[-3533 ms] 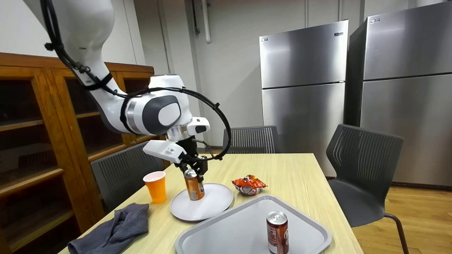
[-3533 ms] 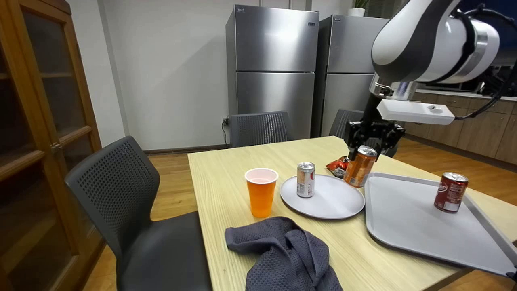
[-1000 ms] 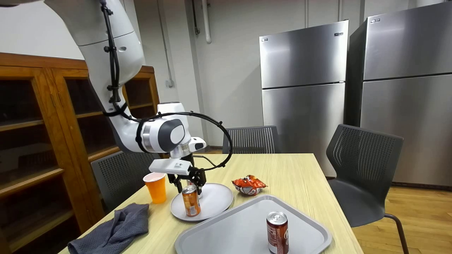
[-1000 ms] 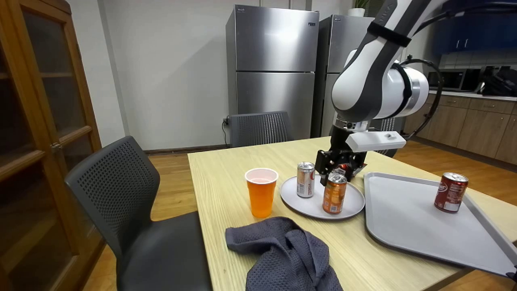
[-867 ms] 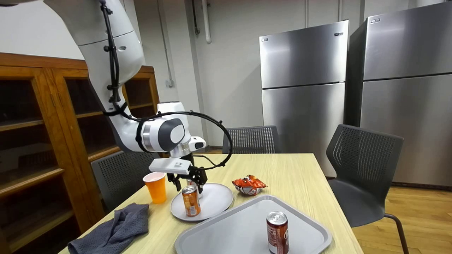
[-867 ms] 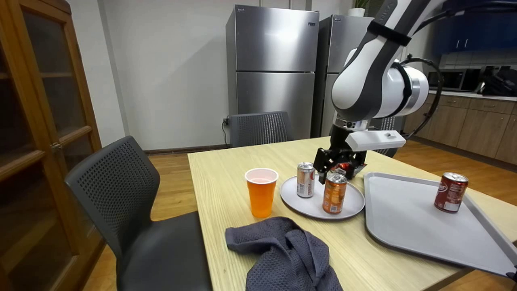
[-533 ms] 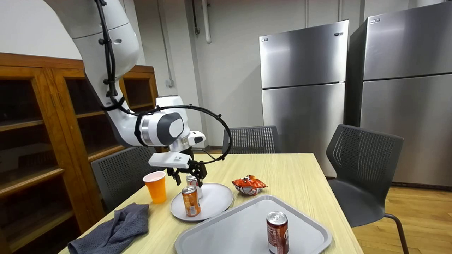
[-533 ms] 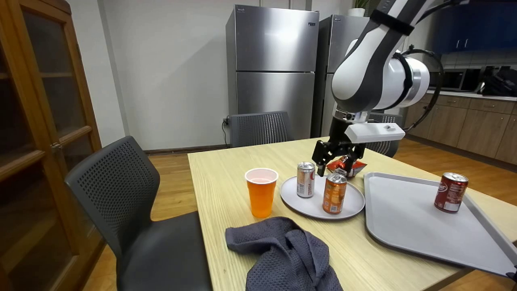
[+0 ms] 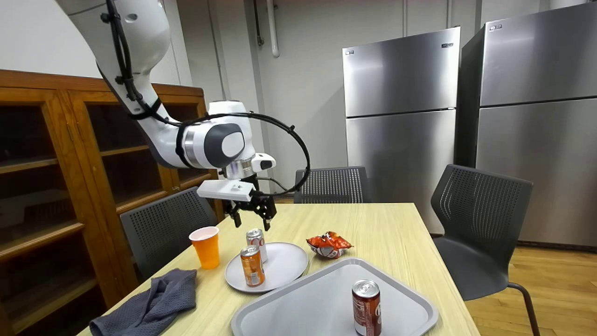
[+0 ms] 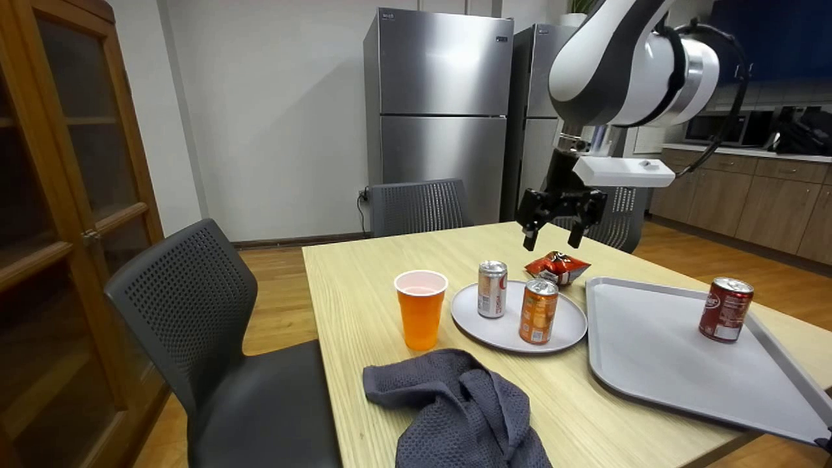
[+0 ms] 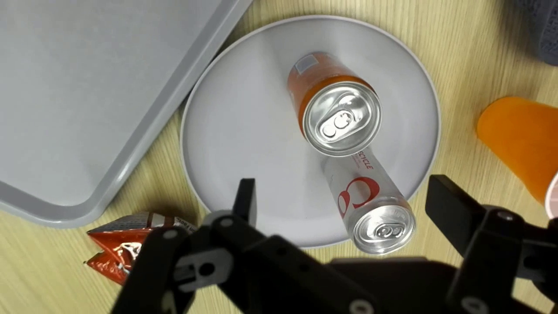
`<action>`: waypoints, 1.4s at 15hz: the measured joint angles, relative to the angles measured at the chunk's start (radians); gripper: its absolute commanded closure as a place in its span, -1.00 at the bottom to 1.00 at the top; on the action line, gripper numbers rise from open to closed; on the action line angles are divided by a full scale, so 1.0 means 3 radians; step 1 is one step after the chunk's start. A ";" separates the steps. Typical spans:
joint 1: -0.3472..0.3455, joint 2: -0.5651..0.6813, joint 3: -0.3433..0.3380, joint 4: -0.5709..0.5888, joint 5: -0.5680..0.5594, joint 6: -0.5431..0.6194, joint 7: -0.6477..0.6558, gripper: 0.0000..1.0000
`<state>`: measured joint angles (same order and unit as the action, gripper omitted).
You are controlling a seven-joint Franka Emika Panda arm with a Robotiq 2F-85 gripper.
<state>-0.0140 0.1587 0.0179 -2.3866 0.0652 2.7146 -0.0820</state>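
Two steel refrigerators (image 9: 401, 84) stand behind a light wood-grain table (image 9: 373, 224), which supports the loose items listed below. The gripper (image 10: 552, 239) hangs above the table with its fingers spread wide, holding nothing and touching nothing. Nearest to it are the silver can (image 10: 492, 289) and the orange can (image 10: 539, 312), both upright on the plate (image 11: 244, 131); in the wrist view, the silver can's top appears between the fingers, at a lower level. Each can rests on its flat base, which presumably provides a self-supporting stance, while the raised plate rim probably limits sliding. The finger spread likely gives side clearance around a can body. Close beside the plate, the gray tray (image 9: 317, 298) carries the dark red can (image 10: 726, 311), upright; its raised border probably serves the same retaining function. On the plate's opposite side, the orange cup (image 10: 420, 309) stands mouth up, presumably to retain any contents. The snack bag (image 9: 329, 244) lies near the plate and tray; its soft, irregular form likely precludes standing. The dark cloth (image 10: 465, 409) lies bunched near the cup and probably requires no support.
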 measured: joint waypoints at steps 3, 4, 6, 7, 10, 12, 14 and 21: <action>-0.0079 -0.0190 -0.0020 -0.0080 0.0071 -0.0132 -0.0280 -1.00; -0.0100 -0.0248 -0.0039 -0.0108 0.0072 -0.0173 -0.0363 -1.00; -0.0134 -0.0353 -0.0101 -0.0169 0.0072 -0.0244 -0.0540 -1.00; -0.0149 -0.0394 -0.0140 -0.0198 0.0071 -0.0256 -0.0616 -1.00; -0.0205 -0.0475 -0.0276 -0.0268 0.0070 -0.0263 -0.0844 -1.00; -0.0257 -0.0502 -0.0372 -0.0293 0.0067 -0.0263 -0.0978 -1.00; -0.0311 -0.0520 -0.0467 -0.0309 0.0067 -0.0263 -0.1089 -1.00; -0.0333 -0.0508 -0.0517 -0.0315 0.0068 -0.0261 -0.1125 -1.00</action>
<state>-0.1139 0.0061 -0.1373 -2.4811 0.0855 2.6363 -0.4196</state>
